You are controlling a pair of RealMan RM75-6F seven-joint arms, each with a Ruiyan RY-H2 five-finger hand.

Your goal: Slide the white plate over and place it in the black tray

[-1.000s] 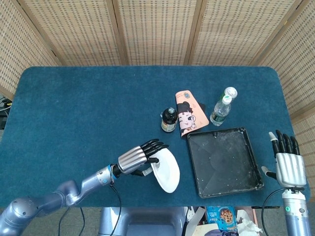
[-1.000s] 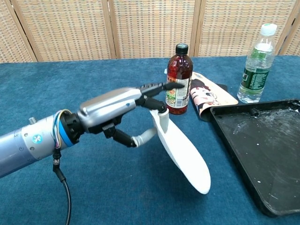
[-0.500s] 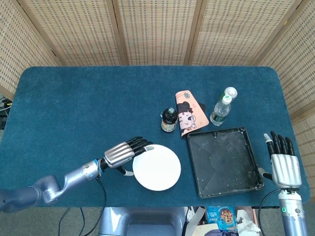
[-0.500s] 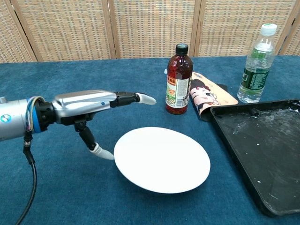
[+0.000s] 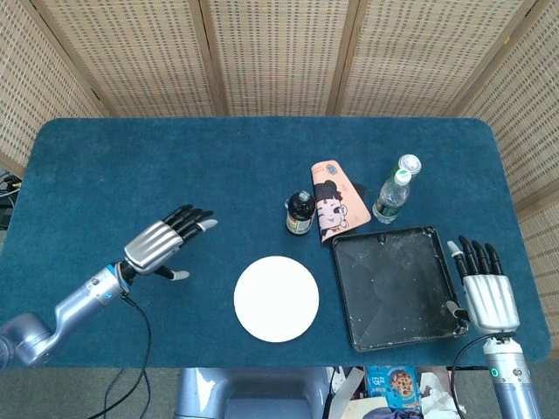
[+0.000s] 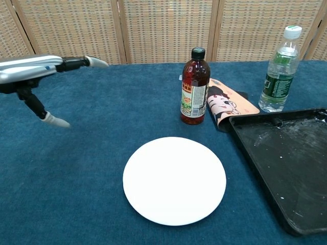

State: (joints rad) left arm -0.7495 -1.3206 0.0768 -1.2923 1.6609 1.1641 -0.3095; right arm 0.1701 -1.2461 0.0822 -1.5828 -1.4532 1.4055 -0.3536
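The left hand [image 5: 163,243] hangs over the blue-carpeted tabletop [image 5: 131,175] with its fingers spread and nothing in them, well apart from the round white plate [image 5: 276,298], which lies flat on the tabletop between that hand and the rectangular black tray [image 5: 397,286] (the plate sits just beside the tray's left edge, not inside it). In the chest view the same left hand [image 6: 30,71] shows at the upper left, fingers stretched out level and thumb pointing down, grasping nothing. The right hand [image 5: 484,292] stands at the right end of the tabletop, just beside the tray's right rim, its fingers straight, slightly apart and empty. There is one plate and one tray; the tray's floor carries pale smears. Behind the tray stand three bottles: one dark brown glass bottle with a black cap [image 6: 194,87] and two clear plastic water bottles with white caps [image 6: 278,70], all upright. Between them lies one pink card printed with a cartoon face [image 5: 333,199], touching the tray's far left corner.
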